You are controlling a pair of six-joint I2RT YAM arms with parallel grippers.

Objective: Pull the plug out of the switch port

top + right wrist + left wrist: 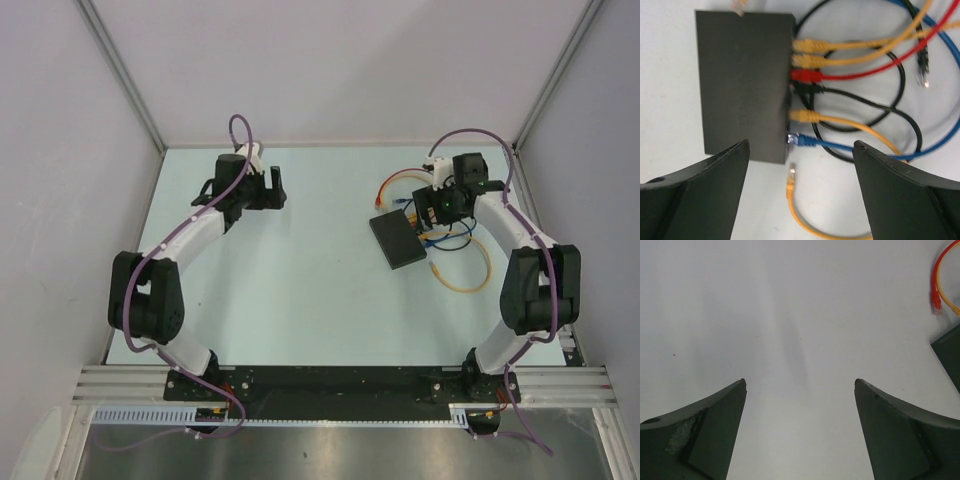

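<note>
Pale tabletop (300, 290), one black switch (742, 85) ahead of the right fingers (705, 200), six plugs (807, 75) in its side: three yellow, one red, one black, one blue. Both pairs gape wide, left fingers (705, 440) over bare tabletop.

One switch (742, 85) holds three yellow plugs (810, 45), one red plug (807, 75), one black plug (807, 89) and one blue plug (802, 141), six altogether.

The switch (742, 85) is matt black, smooth and plain. The cables (860, 45) have smooth, slightly glossy plastic jackets. The left fingers (705, 435) are dark and matt, one scuffed pale. The table (300, 290) is smooth and pale with a faint sheen; the rails (120, 382) look like brushed metal.
</note>
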